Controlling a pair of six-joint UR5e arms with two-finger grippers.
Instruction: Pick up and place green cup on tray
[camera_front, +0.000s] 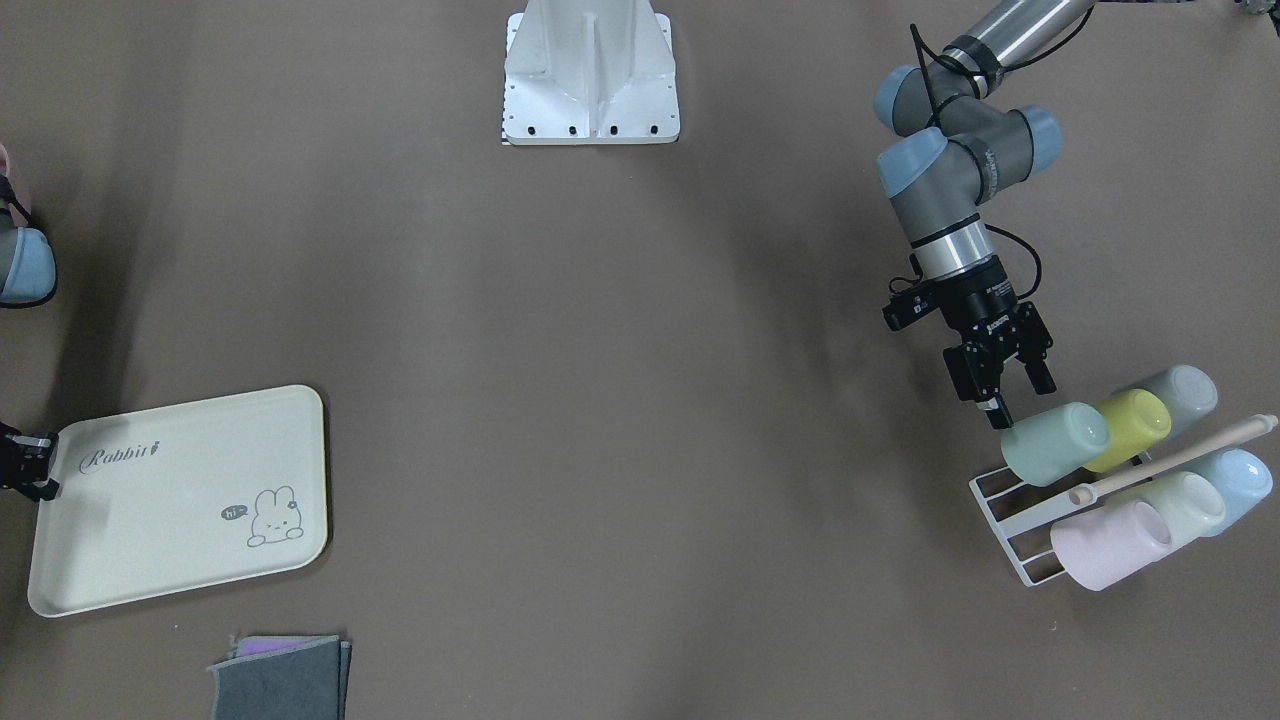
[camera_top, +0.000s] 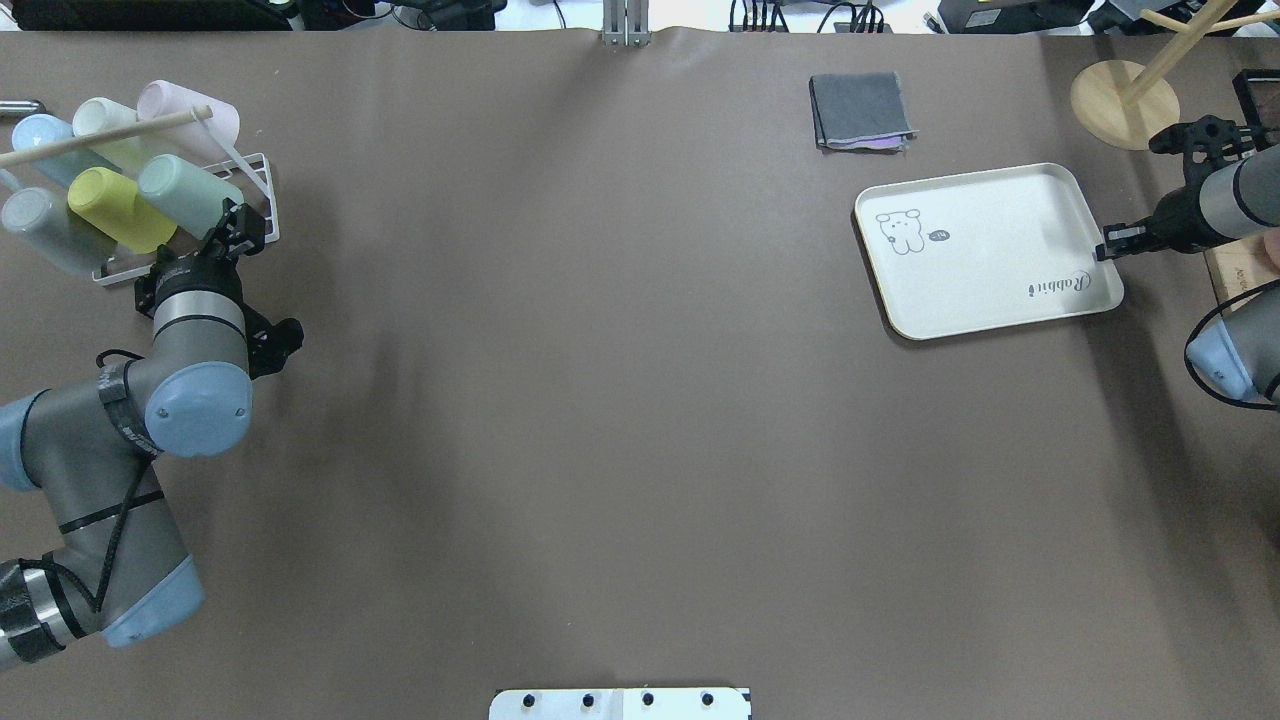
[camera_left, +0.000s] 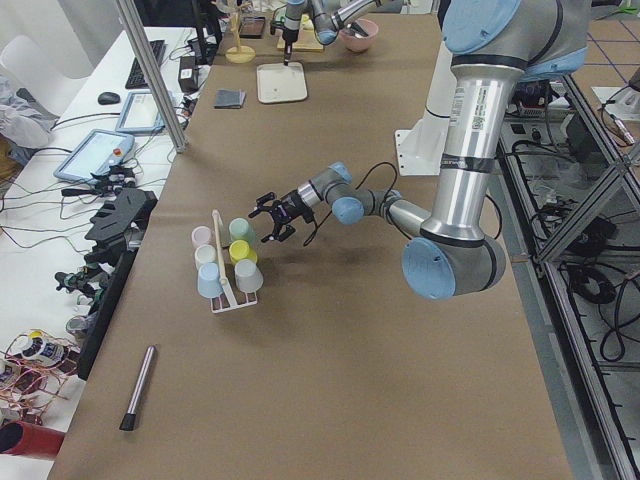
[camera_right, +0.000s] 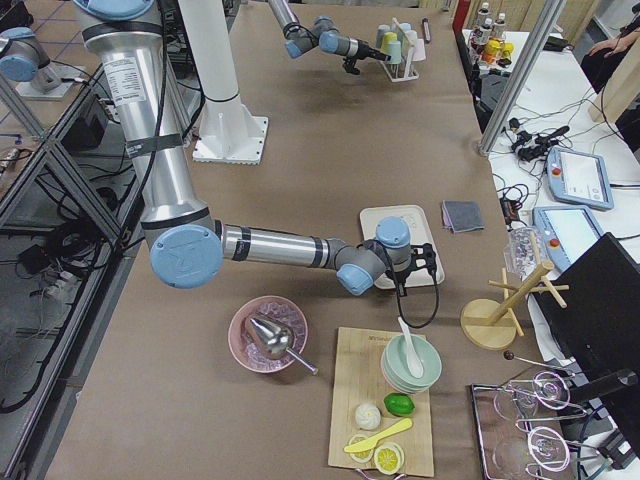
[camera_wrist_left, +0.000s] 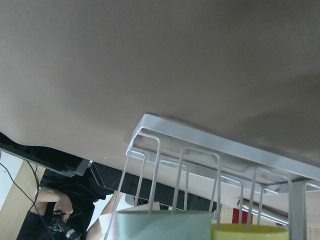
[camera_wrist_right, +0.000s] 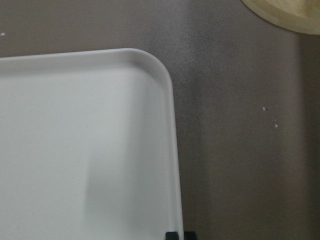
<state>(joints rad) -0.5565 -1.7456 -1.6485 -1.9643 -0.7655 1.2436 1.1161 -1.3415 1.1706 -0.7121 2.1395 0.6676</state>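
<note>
The green cup (camera_front: 1055, 443) lies tilted on a white wire rack (camera_front: 1000, 505) at the table's left end, next to a yellow-green cup (camera_front: 1132, 428). It also shows in the overhead view (camera_top: 188, 195) and at the bottom edge of the left wrist view (camera_wrist_left: 165, 225). My left gripper (camera_front: 1022, 398) is open and empty, right beside the green cup's closed end, fingers apart from it. The cream tray (camera_front: 180, 560) lies flat at the other end (camera_top: 990, 290). My right gripper (camera_top: 1105, 250) is shut on the tray's rim (camera_wrist_right: 176, 165).
The rack (camera_top: 262, 190) holds several more pastel cups under a wooden rod (camera_front: 1170, 460). A folded grey cloth (camera_top: 860, 110) lies beyond the tray. A wooden stand (camera_top: 1125, 100) is near the right arm. The robot base (camera_front: 590, 75) sits mid-table edge.
</note>
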